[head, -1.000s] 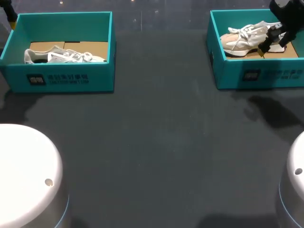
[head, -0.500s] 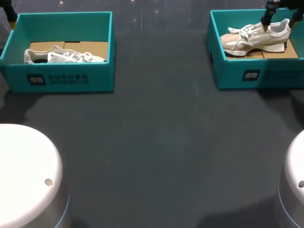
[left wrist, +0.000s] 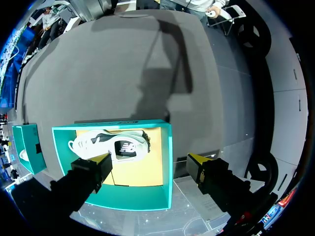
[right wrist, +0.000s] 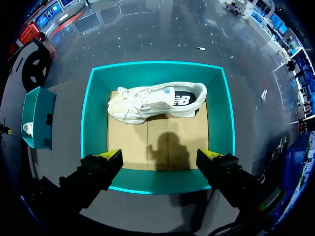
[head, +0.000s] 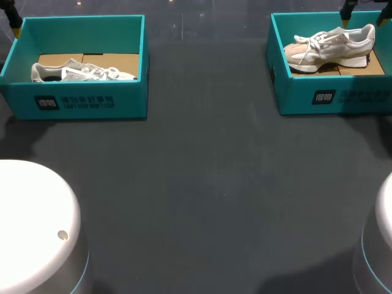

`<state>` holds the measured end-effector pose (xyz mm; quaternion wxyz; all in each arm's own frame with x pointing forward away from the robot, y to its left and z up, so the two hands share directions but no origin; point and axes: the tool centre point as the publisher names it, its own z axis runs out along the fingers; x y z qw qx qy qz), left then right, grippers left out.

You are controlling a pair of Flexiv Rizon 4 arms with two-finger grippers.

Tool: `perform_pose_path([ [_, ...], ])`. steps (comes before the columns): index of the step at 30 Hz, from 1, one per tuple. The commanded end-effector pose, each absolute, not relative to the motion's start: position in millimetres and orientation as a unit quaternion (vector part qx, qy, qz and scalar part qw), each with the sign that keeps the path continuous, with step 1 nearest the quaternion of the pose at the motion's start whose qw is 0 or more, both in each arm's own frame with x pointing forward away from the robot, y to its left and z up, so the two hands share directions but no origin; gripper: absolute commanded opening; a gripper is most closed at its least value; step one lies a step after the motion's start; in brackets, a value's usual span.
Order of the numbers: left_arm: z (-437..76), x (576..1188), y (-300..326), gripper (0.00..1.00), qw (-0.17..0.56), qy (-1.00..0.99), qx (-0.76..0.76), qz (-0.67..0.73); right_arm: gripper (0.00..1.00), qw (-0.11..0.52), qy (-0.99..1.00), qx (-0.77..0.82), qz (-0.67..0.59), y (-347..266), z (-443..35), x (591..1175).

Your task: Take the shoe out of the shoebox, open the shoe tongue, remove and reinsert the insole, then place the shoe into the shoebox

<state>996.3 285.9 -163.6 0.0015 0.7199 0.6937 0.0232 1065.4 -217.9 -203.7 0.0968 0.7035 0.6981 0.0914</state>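
Observation:
Two teal shoeboxes stand at the table's far side. The left box (head: 92, 103) holds a white shoe (head: 82, 72) lying low on its cardboard floor. In the right box (head: 294, 92) a beige and white shoe (head: 331, 48) rests with its toe to the left. My right gripper (head: 365, 11) hangs open above that box's far edge, apart from the shoe. In the right wrist view the gripper (right wrist: 160, 156) is high over the box (right wrist: 93, 123), with the shoe (right wrist: 157, 101) ahead of it. My left gripper (left wrist: 150, 162) is open high over the left box (left wrist: 123, 196) and its shoe (left wrist: 110, 147).
Between and in front of the boxes lies dark table surface (head: 202, 184). Both arm bases, white and round, sit at the near corners (head: 30, 226). Of the left gripper the head view shows only a yellow fingertip (head: 15, 23) at the far left corner.
My right gripper has moved level away from the heel of the right shoe and is now above the box's far edge. The shoe stays in the box. The left arm has not moved.

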Motion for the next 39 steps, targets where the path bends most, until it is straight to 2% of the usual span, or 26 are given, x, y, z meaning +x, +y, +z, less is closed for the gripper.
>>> perform_pose_path([
  [1,-163.4,995.5,286.4,1.0,0.001,0.693,0.72,0.024,1.0,0.105,0.699,0.701,0.091,-234.4,-224.6,1101.0],
  [6,-163.4,995.5,286.4,1.0,0.001,0.693,0.72,0.024,1.0,0.139,0.69,0.704,0.096,-261.7,-248.3,1131.0],
  [21,-163.4,995.5,286.4,1.0,0.001,0.693,0.72,0.024,1.0,0.139,0.69,0.704,0.096,-261.7,-248.3,1131.0],
  [31,-163.4,995.5,286.4,1.0,0.001,0.693,0.72,0.024,1.0,0.142,0.695,0.703,0.062,-284.8,-270.1,1166.7],
  [33,-163.4,995.5,286.4,1.0,0.001,0.693,0.72,0.024,0.92,0.133,0.701,0.698,0.057,-289.0,-275.7,1173.1],
  [34,-163.4,995.5,286.4,1.0,0.001,0.693,0.72,0.024,0.92,0.132,0.702,0.698,0.056,-291.8,-278.8,1175.4],
  [36,-163.4,995.5,286.4,1.0,0.001,0.693,0.72,0.024,1.0,0.129,0.698,0.702,0.057,-299.7,-285.3,1178.2],
  [39,-163.4,995.5,286.4,1.0,0.001,0.693,0.72,0.024,1.0,0.125,0.694,0.708,0.046,-308.9,-292.5,1180.7],
])
